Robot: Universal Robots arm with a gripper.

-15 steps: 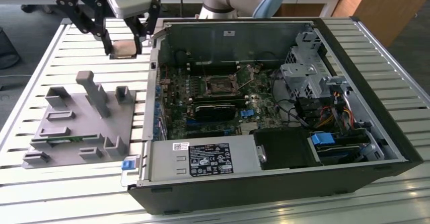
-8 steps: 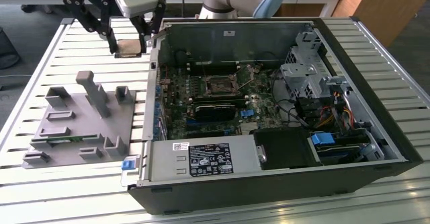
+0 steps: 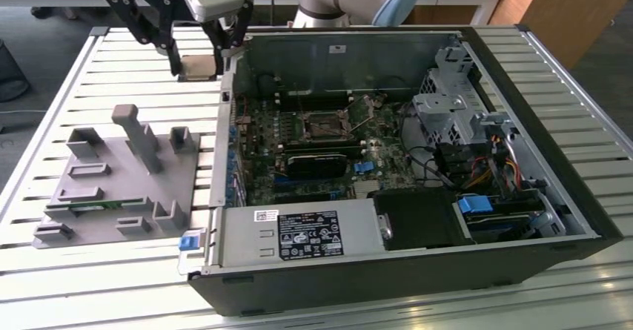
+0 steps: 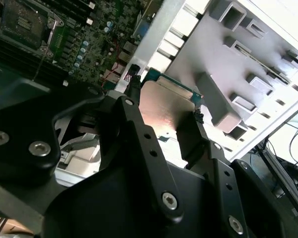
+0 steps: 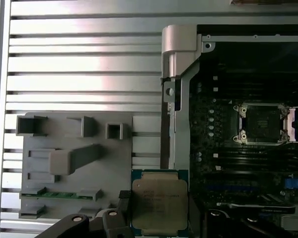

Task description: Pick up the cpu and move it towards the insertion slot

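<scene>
Already the claw [image 4: 164,106] is gripping the cpu [image 5: 160,202] by its edges, hovering above the tabletop [image 3: 129,70] beside the pc case [image 3: 396,285], w/ the insertion slot [image 3: 324,126] well apart.

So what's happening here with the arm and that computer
The arm's claw is holding the cpu between its fingers, lifted above the slatted table just outside the open case. The slot on the motherboard sits empty, off towards the exterior view's right of the claw. A grey holder with a green memory stick rests on the table.
</scene>
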